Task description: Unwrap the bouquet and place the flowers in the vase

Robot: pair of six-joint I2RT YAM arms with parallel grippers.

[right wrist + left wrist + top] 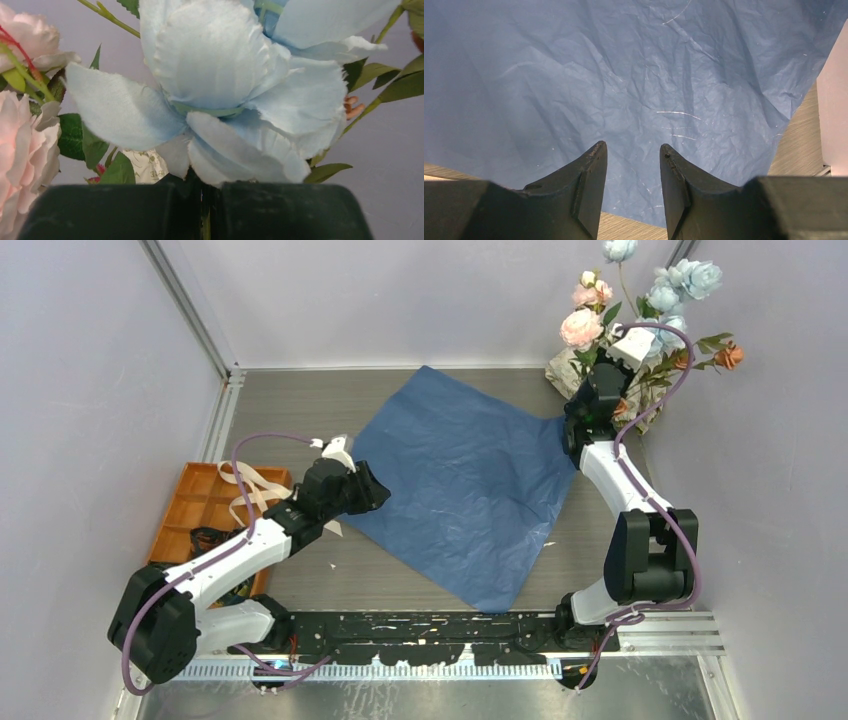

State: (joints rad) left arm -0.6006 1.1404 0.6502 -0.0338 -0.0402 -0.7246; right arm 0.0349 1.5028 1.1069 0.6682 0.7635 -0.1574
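Closest to my lens, the left gripper (pixel 631 150) hangs with jaws parted, holding nothing, over the left edge of the blue paper sheet (pixel 460 480). From the left I see an orange tray (pixel 190 512) with cream ribbon (pixel 255 490) across its rim, then the sheet spread flat mid-table. At the far right corner the right gripper (pixel 204 189) is clamped on a green stem of the flowers (pixel 582 328), blooms up, beside a beige cloth (pixel 560 372).
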